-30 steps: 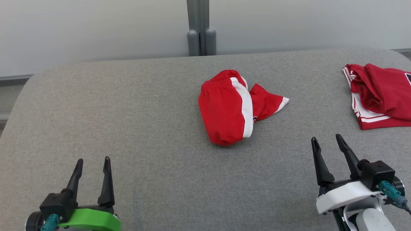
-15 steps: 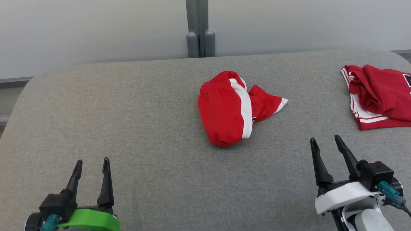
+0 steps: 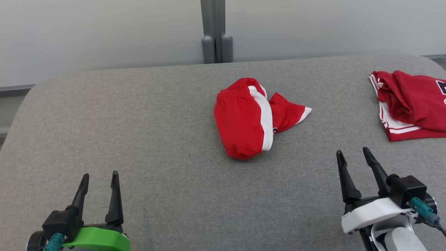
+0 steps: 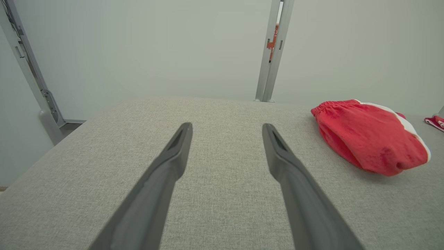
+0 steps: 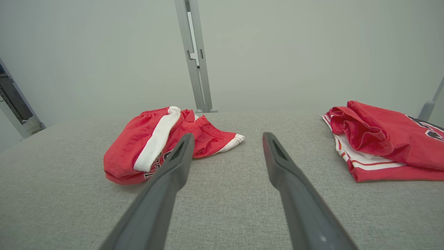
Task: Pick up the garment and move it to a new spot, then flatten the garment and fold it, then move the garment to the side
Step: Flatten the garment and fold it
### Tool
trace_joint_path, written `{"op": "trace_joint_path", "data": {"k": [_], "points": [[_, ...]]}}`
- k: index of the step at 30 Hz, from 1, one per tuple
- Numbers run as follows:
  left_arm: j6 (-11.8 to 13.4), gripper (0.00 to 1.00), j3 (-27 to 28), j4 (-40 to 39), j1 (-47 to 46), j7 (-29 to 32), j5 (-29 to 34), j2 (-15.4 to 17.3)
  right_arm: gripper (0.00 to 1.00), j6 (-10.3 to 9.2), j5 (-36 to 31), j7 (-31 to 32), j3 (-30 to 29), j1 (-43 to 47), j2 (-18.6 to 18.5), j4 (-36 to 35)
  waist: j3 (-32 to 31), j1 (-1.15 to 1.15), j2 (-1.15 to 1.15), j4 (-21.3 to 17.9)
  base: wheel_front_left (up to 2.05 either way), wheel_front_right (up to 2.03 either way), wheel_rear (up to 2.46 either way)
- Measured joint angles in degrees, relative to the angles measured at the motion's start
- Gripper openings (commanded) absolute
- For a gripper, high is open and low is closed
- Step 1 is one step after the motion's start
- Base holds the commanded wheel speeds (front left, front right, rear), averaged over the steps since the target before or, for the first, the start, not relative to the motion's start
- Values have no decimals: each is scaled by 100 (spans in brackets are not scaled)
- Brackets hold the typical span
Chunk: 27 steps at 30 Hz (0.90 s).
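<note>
A crumpled red garment (image 3: 240, 122) with a white side stripe lies in the middle of the grey padded table (image 3: 139, 122). In the left wrist view the garment (image 4: 367, 139) sits at the right, and in the right wrist view the garment (image 5: 138, 146) sits to the left of the fingers. My left gripper (image 3: 100, 175) stands open at the near left, well apart from the cloth, its jaws (image 4: 227, 126) holding nothing. My right gripper (image 3: 353, 151) stands open at the near right, to the right of the garment and nearer me, also holding nothing (image 5: 228, 136).
A second red garment with white trim (image 3: 414, 101) lies at the table's far right (image 5: 388, 139). A grey post (image 3: 216, 31) rises behind the table's far edge against a pale wall. Bare grey padding spreads across the table's left half.
The whole head picture has shifted very slightly, so the camera moved. Neither the garments nor the grippers have visibly moved on the table.
</note>
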Motion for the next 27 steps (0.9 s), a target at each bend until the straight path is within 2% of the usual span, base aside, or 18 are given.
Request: {"op": "trace_joint_path", "data": {"k": [27], "points": [[-9, 100, 8, 4, -7, 0, 15, -12, 100, 0, 20, 0, 15, 3, -9, 14, 37, 0, 0, -10, 0, 0, 0]]}}
